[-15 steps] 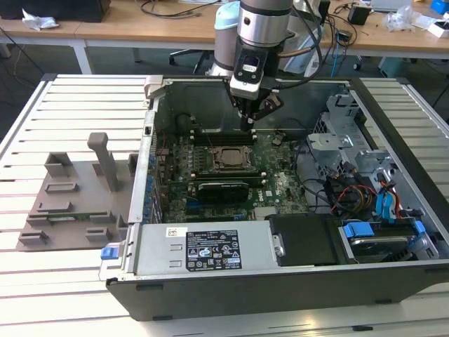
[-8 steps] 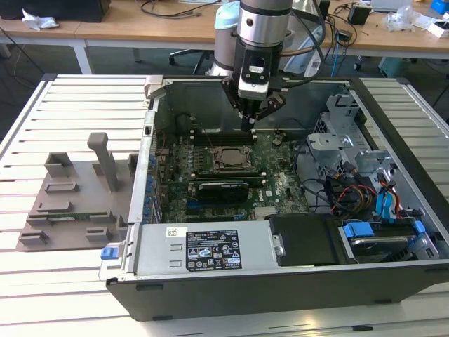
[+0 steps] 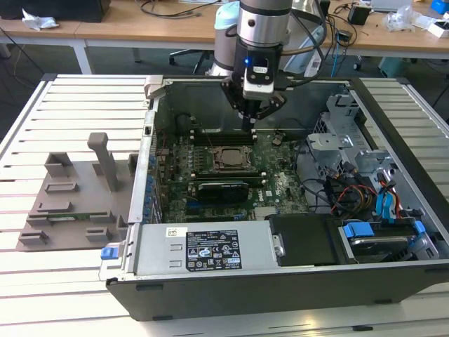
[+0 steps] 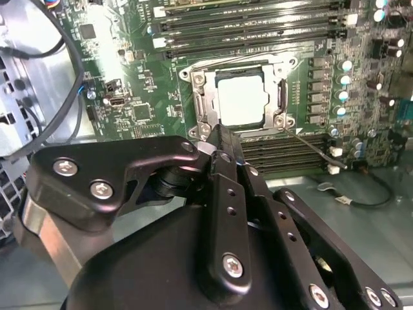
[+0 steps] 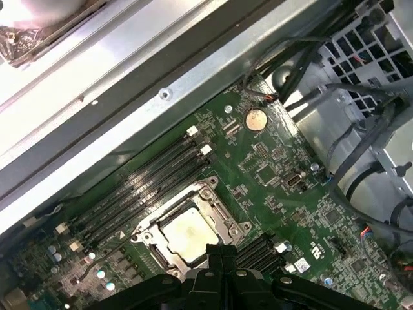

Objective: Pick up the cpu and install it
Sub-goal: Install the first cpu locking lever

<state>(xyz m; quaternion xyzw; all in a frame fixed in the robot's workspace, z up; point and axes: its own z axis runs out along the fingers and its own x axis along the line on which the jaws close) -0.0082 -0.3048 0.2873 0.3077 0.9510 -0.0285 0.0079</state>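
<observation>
The cpu [image 4: 242, 97] lies flat in its socket [image 4: 201, 103] on the motherboard [image 4: 145, 103], between two banks of memory slots [image 4: 258, 26] (silver top up). The gripper [image 4: 217, 139] hangs over the socket's edge, jaws pressed together, holding nothing.

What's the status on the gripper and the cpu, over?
Gripper shut, empty, hovering above the motherboard. Cpu lying in the socket frame, apart from the gripper. Nothing between them.
</observation>
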